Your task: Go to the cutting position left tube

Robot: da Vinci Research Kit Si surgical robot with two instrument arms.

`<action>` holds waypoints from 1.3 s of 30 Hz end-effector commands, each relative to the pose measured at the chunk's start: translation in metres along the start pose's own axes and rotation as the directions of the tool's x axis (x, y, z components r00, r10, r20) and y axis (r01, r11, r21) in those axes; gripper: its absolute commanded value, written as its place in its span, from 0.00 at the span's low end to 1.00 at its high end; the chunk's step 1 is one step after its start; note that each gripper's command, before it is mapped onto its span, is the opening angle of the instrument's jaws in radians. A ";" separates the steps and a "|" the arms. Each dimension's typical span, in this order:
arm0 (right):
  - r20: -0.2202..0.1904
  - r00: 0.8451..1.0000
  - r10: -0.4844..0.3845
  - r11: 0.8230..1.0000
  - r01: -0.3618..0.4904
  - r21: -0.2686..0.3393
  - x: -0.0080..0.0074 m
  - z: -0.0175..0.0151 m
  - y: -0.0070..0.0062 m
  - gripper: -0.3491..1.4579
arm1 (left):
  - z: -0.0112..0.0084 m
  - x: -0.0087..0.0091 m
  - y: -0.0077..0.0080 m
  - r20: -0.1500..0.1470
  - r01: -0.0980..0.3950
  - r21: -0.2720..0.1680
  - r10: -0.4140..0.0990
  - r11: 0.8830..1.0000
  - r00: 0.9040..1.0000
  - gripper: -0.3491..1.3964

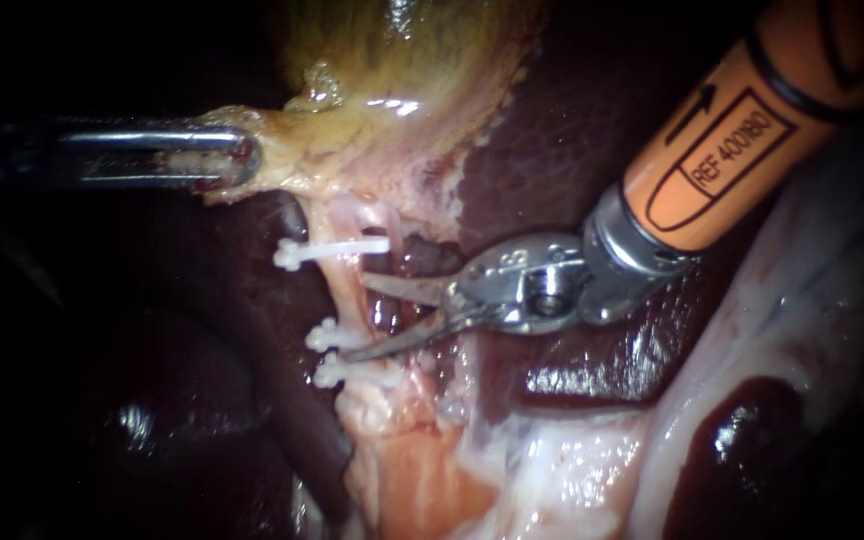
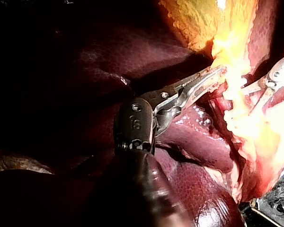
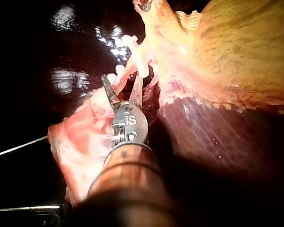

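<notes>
Endoscope view: the left instrument's hand (image 1: pixel 237 160) comes in from the left, and the right instrument's hand (image 1: pixel 354 317) comes in from the upper right.
Left grip: its jaws are closed on the pale yellow edge of the gallbladder (image 1: pixel 402 70), with tissue pinched between them from both sides.
Right grip: two thin curved blades stand apart with a clear gap and grip nothing.
Task's tube: the left tube (image 1: pixel 344 290) is a pale pink strand that runs from the gallbladder's lower edge. It passes between the right hand's open blades, close to their tips.
Clips: one white upper clip (image 1: pixel 327 250) sits on the tube just beyond the upper blade. Two lower clips (image 1: pixel 327 352) sit just beyond the lower blade, so the blades lie between the two groups.
Right wrist view: the open blades point ahead at the clipped strand, and a white clip lies just ahead of their tips.
Left wrist view: the left hand's jaws lie together on bright yellow tissue, with the right hand just beyond them.
Liver (image 1: pixel 572 130): dark red, under and beside the right hand.
</notes>
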 end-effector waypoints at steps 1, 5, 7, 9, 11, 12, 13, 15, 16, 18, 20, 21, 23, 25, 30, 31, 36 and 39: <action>-0.006 1.000 0.007 1.000 -0.007 0.000 0.0001 0.0004 0.0003 0.98 | 0.0000 0.0000 0.0000 0.000 0.000 0.000 0.000 1.000 1.000 0.00; -0.035 0.999 0.029 0.999 -0.028 0.023 0.0005 0.0017 0.0012 0.98 | 0.0000 0.0000 0.0000 0.000 0.000 0.000 0.000 1.000 1.000 0.00; -0.053 0.998 0.039 0.999 -0.037 0.035 0.0009 0.0024 0.0015 0.98 | 0.0000 0.0000 0.0000 0.000 0.000 0.001 0.000 1.000 1.000 0.00; -0.080 0.996 0.050 0.998 -0.046 0.048 0.0015 0.0032 0.0019 0.98 | 0.0001 0.0000 0.0000 0.000 0.000 0.001 0.000 1.000 1.000 0.00; -0.098 0.993 0.063 0.997 -0.057 0.060 0.0020 0.0038 0.0021 0.98 | 0.0001 0.0000 0.0000 0.000 0.000 0.001 0.000 1.000 1.000 0.00; -0.110 0.991 0.070 0.996 -0.063 0.070 0.0023 0.0041 0.0022 0.98 | 0.0001 -0.0001 0.0000 0.000 0.000 0.001 0.000 1.000 1.000 0.00; -0.120 0.990 0.079 0.994 -0.069 0.079 0.0025 0.0043 0.0022 0.98 | 0.0001 -0.0001 0.0000 0.000 0.000 0.001 0.000 1.000 1.000 0.00; -0.138 0.986 0.088 0.992 -0.075 0.098 0.0030 0.0047 0.0021 0.98 | 0.0002 -0.0001 0.0000 -0.001 0.000 0.002 0.000 1.000 1.000 0.00; -0.144 0.985 0.091 0.991 -0.076 0.107 0.0031 0.0048 0.0019 0.98 | 0.0002 -0.0001 0.0000 -0.001 0.000 0.002 0.000 1.000 1.000 0.00; -0.165 0.980 0.112 0.987 -0.090 0.135 0.0036 0.0048 0.0015 0.98 | 0.0002 -0.0001 0.0000 -0.001 0.000 0.002 0.000 1.000 1.000 0.00; -0.184 0.974 0.129 0.981 -0.098 0.167 0.0040 0.0046 0.0010 0.98 | 0.0002 -0.0001 0.0001 -0.001 0.000 0.002 0.000 1.000 1.000 0.00; -0.192 0.970 0.147 0.973 -0.107 0.202 0.0043 0.0045 0.0005 0.98 | 0.0002 -0.0001 0.0000 -0.001 0.000 0.002 0.000 1.000 1.000 0.00; -0.204 0.966 0.161 0.965 -0.111 0.239 0.0048 0.0043 -0.0002 0.98 | 0.0002 -0.0001 0.0001 -0.001 0.000 0.002 0.000 1.000 1.000 0.00; -0.208 0.963 0.173 0.955 -0.112 0.275 0.0054 0.0040 -0.0012 0.98 | 0.0002 -0.0001 0.0000 -0.001 0.000 0.002 0.000 1.000 1.000 0.00; -0.234 0.952 0.199 0.934 -0.111 0.340 0.0069 0.0033 -0.0032 0.98 | 0.0001 -0.0001 0.0000 -0.001 -0.001 0.002 0.001 1.000 1.000 0.00; -0.239 0.949 0.204 0.931 -0.112 0.348 0.0072 0.0031 -0.0035 0.98 | 0.0001 -0.0001 0.0000 -0.001 -0.001 0.002 0.001 1.000 1.000 0.00; -0.255 0.944 0.209 0.927 -0.109 0.358 0.0079 0.0026 -0.0037 0.98 | 0.0001 -0.0001 0.0001 -0.001 -0.001 0.002 0.001 1.000 1.000 0.00; -0.255 0.944 0.209 0.927 -0.109 0.358 0.0078 0.0024 -0.0036 0.98 | 0.0001 -0.0001 0.0001 -0.001 0.000 0.002 0.000 1.000 1.000 0.00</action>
